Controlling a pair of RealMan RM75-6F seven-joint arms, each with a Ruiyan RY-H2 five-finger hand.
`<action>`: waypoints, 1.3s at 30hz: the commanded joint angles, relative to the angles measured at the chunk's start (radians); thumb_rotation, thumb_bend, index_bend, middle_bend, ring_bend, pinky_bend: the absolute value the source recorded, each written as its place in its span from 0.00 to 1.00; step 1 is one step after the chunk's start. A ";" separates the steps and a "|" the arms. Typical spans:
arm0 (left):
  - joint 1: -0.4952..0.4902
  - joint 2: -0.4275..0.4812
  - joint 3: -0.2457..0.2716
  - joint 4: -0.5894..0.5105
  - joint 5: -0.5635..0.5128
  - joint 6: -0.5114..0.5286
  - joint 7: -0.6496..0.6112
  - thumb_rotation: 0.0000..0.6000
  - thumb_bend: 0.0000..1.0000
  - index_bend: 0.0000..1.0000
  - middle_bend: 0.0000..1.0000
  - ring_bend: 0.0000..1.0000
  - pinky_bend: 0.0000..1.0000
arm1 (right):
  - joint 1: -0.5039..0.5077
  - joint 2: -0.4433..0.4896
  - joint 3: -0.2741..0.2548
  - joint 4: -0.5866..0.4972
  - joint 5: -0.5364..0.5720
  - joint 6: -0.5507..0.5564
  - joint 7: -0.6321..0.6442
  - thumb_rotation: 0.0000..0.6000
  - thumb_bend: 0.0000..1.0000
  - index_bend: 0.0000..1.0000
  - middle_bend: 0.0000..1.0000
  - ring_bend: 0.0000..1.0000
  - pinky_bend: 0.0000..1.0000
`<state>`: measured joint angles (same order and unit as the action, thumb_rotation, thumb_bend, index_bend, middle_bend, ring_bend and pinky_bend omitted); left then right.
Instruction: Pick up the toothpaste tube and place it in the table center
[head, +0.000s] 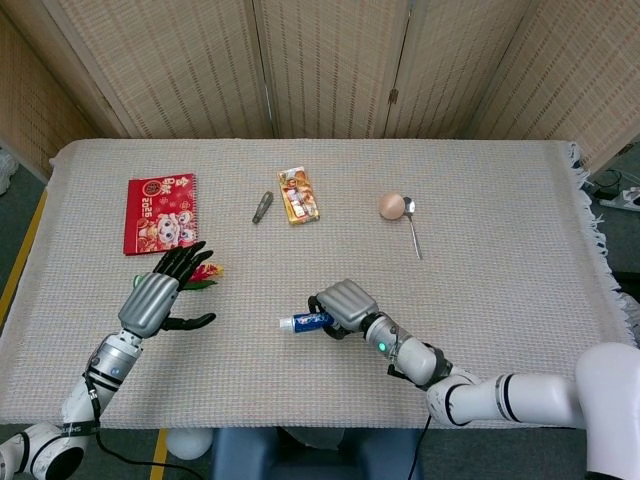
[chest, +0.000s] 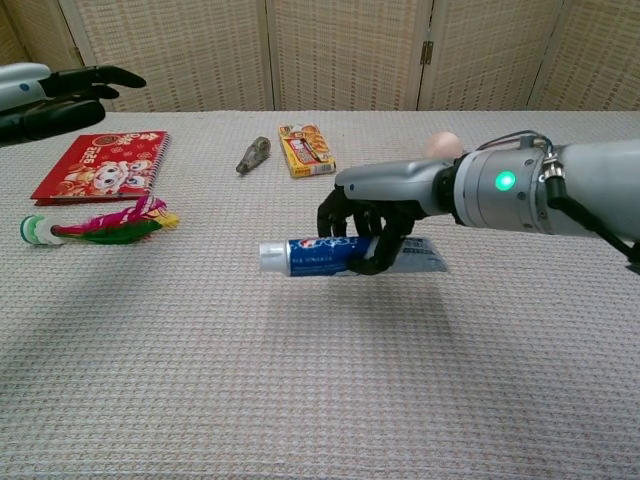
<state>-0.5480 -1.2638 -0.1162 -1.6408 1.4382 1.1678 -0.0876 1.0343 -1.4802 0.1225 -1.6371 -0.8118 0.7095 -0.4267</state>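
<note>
My right hand (head: 345, 304) (chest: 372, 222) grips the blue and white toothpaste tube (head: 306, 321) (chest: 320, 255) and holds it level above the cloth, cap pointing to my left. In the chest view the tube hangs clear of the table, its flat crimped end sticking out past the fingers. My left hand (head: 158, 296) (chest: 55, 92) is off to the left with its fingers spread and nothing in it, well apart from the tube.
A feathered shuttlecock (head: 200, 274) (chest: 95, 227) lies by my left hand. A red booklet (head: 160, 212) sits at the back left. A small grey object (head: 262, 207), a yellow snack packet (head: 299, 194), an egg (head: 391, 206) and a spoon (head: 414, 231) lie further back.
</note>
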 joint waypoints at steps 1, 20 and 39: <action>0.006 0.001 0.003 0.005 -0.004 0.003 0.014 0.09 0.05 0.00 0.00 0.00 0.00 | 0.048 0.014 -0.052 -0.026 0.089 0.026 -0.089 1.00 0.80 0.18 0.29 0.35 0.27; 0.077 0.038 -0.028 0.099 -0.127 0.055 0.082 0.97 0.16 0.03 0.05 0.06 0.00 | -0.282 0.256 -0.120 -0.181 -0.264 0.496 0.145 1.00 0.71 0.16 0.24 0.28 0.27; 0.307 0.087 0.064 0.000 -0.104 0.306 0.228 1.00 0.27 0.14 0.15 0.12 0.00 | -0.705 0.390 -0.267 -0.084 -0.593 0.839 0.388 1.00 0.71 0.26 0.27 0.29 0.28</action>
<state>-0.2600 -1.1794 -0.0656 -1.6234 1.3241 1.4509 0.1302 0.3503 -1.0946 -0.1344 -1.7357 -1.3917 1.5380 -0.0579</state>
